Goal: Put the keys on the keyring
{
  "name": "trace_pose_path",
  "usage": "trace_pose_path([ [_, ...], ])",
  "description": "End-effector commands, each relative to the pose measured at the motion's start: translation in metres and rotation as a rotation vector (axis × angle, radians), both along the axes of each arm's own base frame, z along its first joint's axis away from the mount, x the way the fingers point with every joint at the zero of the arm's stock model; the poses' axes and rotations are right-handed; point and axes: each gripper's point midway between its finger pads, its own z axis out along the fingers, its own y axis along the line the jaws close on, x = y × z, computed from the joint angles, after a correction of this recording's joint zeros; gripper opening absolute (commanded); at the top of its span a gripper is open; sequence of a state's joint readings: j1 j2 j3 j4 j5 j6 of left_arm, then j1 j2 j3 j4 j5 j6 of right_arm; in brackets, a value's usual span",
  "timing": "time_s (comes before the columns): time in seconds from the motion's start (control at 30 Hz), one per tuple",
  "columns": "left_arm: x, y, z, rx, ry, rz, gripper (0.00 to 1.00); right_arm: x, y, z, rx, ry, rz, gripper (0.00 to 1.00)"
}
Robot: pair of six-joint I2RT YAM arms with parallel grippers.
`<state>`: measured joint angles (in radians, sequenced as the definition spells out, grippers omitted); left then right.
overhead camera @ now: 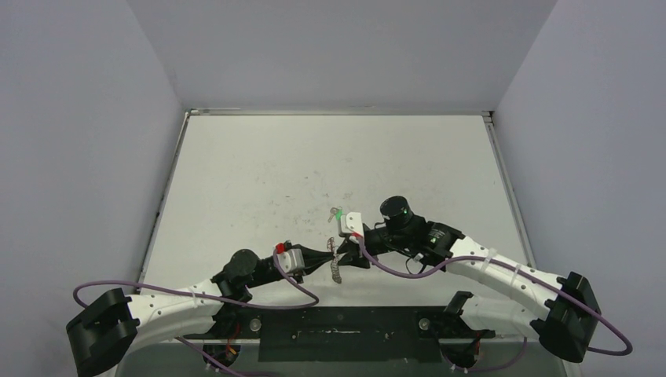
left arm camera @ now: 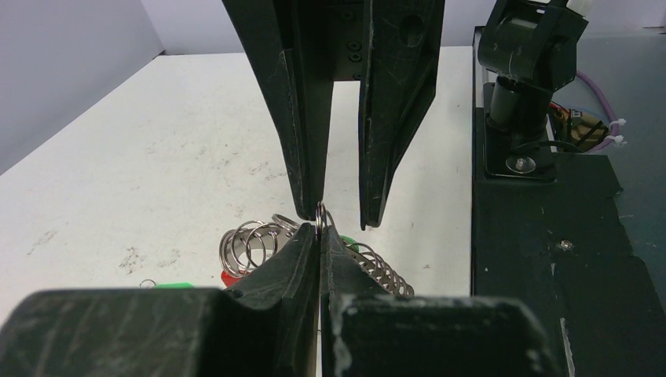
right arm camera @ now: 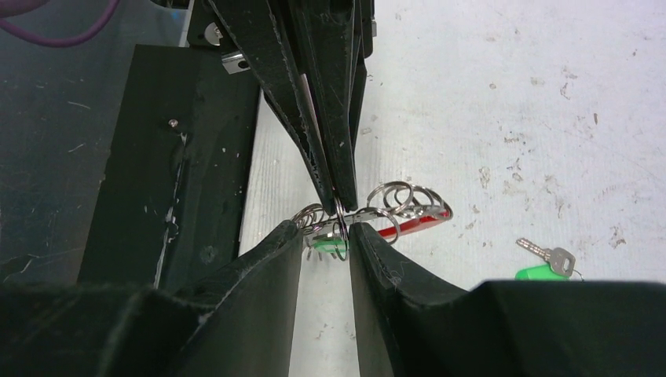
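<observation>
Left wrist: left pincer [left arm camera: 320,234] clamps keyring [left arm camera: 253,243] (keys [right arm camera: 550,258] apart).

Silver keys [right arm camera: 548,254] on a bright green tag [right arm camera: 534,272], silvery keyring [right arm camera: 397,196] with one red segment [right arm camera: 414,225], scuffed white table [right arm camera: 510,94].

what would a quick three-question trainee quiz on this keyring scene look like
1. True or false: the left gripper is shut on the silvery keyring of linked wire loops.
2. The loose silver key with the bright green plastic tag lies: A on the white table; B threaded on the keyring; C in the left gripper.
3. What colour is the keyring's curved segment?
Key: 1 true; 2 A; 3 red.
</observation>
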<state>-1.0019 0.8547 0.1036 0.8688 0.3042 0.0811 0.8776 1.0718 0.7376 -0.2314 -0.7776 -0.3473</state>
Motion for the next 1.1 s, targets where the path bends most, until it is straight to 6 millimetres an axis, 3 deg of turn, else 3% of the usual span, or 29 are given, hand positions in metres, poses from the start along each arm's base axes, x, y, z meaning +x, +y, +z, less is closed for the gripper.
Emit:
trace_pose_path([
  [0.0,-0.003,-0.002,0.028,-0.084,-0.043,-0.018,0.00,0.006,0.018,0.025,0.073,-0.056,0.022,0.29],
  [0.1,-0.004,-0.001,0.027,-0.085,-0.042,-0.020,0.00,0.006,0.018,0.022,0.059,-0.053,0.026,0.26],
  [0.3,-0.004,0.000,0.026,-0.085,-0.042,-0.014,0.00,0.006,0.014,0.019,0.031,-0.064,0.023,0.01],
  [0.63,-0.003,0.000,0.019,-0.044,-0.038,-0.009,0.00,0.014,0.006,0.018,-0.078,-0.049,-0.032,0.00],
  [0.8,0.003,0.007,0.010,0.009,-0.022,0.040,0.30,0.020,-0.005,0.007,-0.229,-0.038,-0.089,0.00],
  [1.07,0.004,0.018,0.006,0.058,-0.024,0.073,0.36,0.017,-0.012,-0.010,-0.446,0.011,-0.104,0.00],
])
